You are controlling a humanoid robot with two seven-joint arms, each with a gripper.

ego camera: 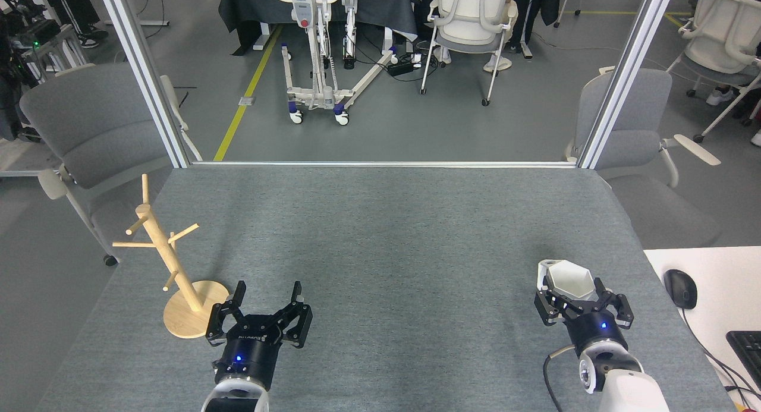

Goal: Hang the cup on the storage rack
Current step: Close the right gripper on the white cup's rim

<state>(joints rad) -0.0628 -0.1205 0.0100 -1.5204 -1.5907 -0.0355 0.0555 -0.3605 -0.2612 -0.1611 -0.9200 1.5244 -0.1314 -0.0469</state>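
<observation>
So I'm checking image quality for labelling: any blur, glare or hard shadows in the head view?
Head view: sharp overall, no motion blur on either gripper; soft even light, only faint shadows beside the storage rack and the cup; no glare, though the white cup's facets show little contrast.

Single head view: set high at the robot's head, faced forward and downward over the grey table (pixel 380 233); workroom floor seen beyond.
</observation>
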